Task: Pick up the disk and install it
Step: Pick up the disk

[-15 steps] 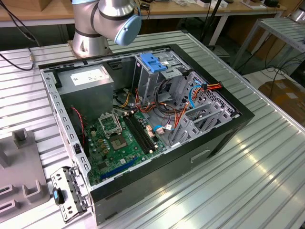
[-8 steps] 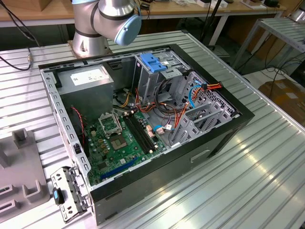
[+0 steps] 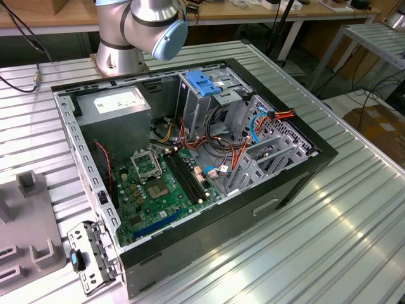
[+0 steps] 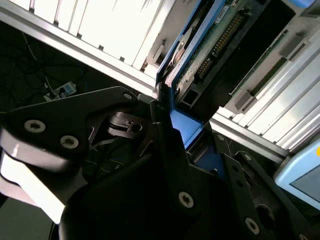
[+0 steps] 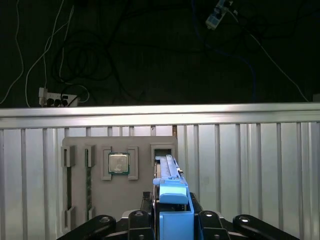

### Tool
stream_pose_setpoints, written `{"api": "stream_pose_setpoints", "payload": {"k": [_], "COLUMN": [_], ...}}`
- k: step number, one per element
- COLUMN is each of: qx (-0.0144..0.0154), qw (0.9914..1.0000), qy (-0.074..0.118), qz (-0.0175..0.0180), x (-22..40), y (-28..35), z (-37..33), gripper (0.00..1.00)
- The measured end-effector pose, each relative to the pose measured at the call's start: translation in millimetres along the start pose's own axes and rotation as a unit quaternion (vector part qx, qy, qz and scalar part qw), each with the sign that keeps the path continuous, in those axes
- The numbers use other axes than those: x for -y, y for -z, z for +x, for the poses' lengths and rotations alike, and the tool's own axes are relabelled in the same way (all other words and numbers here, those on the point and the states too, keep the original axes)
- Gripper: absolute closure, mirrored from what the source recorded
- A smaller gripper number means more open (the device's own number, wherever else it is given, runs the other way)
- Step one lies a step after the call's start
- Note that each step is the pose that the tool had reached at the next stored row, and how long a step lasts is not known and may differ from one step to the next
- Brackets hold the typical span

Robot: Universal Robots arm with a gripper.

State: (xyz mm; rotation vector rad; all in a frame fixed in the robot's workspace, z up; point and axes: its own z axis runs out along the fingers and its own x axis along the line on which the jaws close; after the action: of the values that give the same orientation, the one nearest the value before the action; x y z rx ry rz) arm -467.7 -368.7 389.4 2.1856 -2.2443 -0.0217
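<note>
The disk (image 5: 169, 172) is a dark drive in a thin blue carrier frame, held in the air above a grey holder tray (image 5: 140, 192). My gripper (image 5: 175, 216) is shut on the near end of the blue frame, one black finger on each side. In the second wrist view the disk (image 4: 216, 36) shows its green circuit-board side and a connector row, with the gripper (image 4: 186, 132) clamped on the blue frame. The disk is lifted off the tray.
In the exterior view an open computer case (image 3: 297, 174) lies on the ribbed metal table, with a motherboard (image 3: 158, 190), a grey drive cage with a blue handle (image 3: 204, 85) and a power supply box (image 3: 117, 104). The arm's base (image 3: 136, 28) stands behind it. The tray (image 3: 25, 215) holds a processor chip (image 5: 119, 163).
</note>
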Motion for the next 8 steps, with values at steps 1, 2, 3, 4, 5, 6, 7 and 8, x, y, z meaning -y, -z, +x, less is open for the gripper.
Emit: {"api": "stream_pose_setpoints", "payload": {"k": [1,2,3,4,5,6,7,8], "qx": [0.0,0.0,0.0,0.0,0.0,0.0,0.0,0.0], "qw": [1.0,1.0,1.0,1.0,1.0,1.0,1.0,1.0], "qy": [0.0,0.0,0.0,0.0,0.0,0.0,0.0,0.0], "qz": [0.0,0.0,-0.0001,-0.0001,0.0,0.0,-0.0001,-0.0001], "x": [0.0,-0.1,-0.1,-0.1,-0.2,-0.2,-0.2,-0.2], "y": [1.6,4.4,6.4,7.9,10.1,11.6,13.8,15.1], "z": [0.0,0.0,0.0,0.0,0.0,-0.1,-0.1,-0.1], "gripper": [0.63,0.63,0.63,0.63,0.63,0.63,0.63,0.63]}}
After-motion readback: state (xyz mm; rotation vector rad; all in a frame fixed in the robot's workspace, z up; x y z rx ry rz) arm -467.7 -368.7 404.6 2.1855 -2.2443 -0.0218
